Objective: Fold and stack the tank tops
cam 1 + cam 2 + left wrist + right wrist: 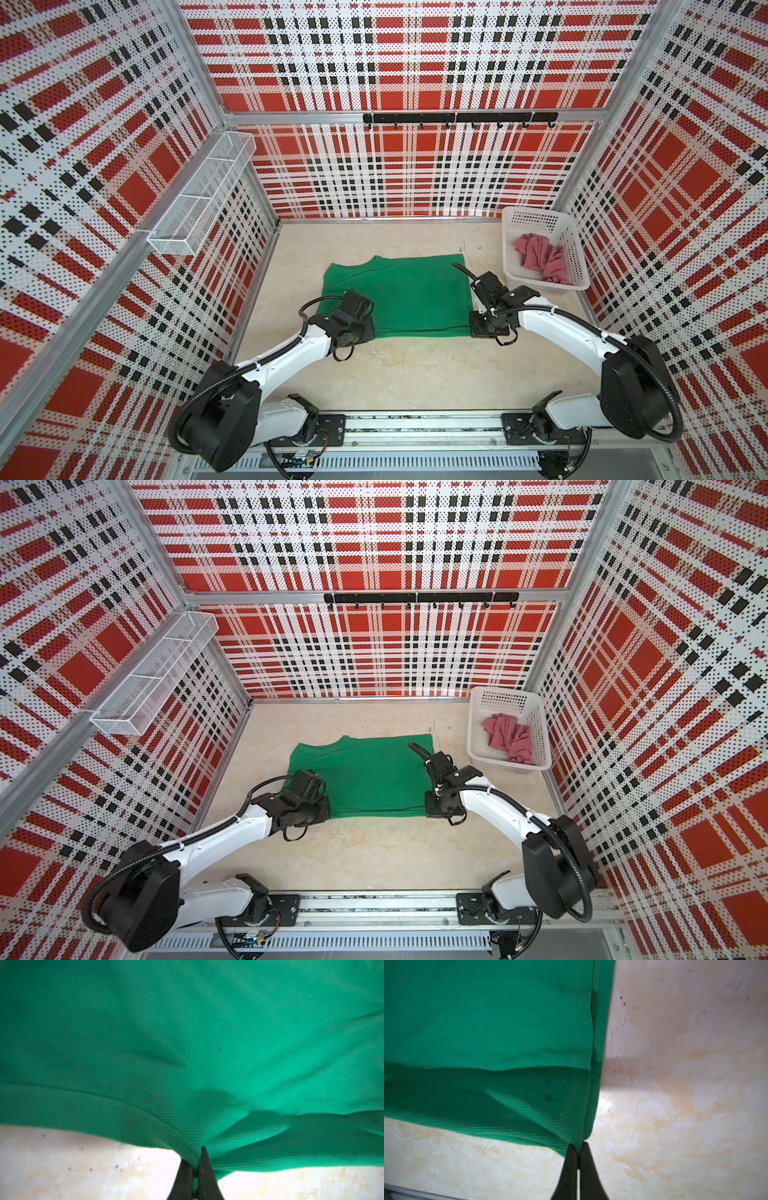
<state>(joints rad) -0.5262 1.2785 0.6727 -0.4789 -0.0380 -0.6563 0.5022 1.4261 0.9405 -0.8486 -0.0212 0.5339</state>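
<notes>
Clamping one green top (411,291) are left gripper (195,1157) and right gripper (578,1148); one pink top (540,257) occupies one basket (508,249).

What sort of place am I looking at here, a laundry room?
Probably a robot test booth, not a home: plaid perforated panels enclose a stained tabletop, and the left arm and right arm are mounted on a metal rail.

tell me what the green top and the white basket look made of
The green tank top: fine ribbed knit cloth, matte, going by visible ribbing and soft creases. The basket: probably plastic, white, smooth, given its rigid perforated walls.
</notes>
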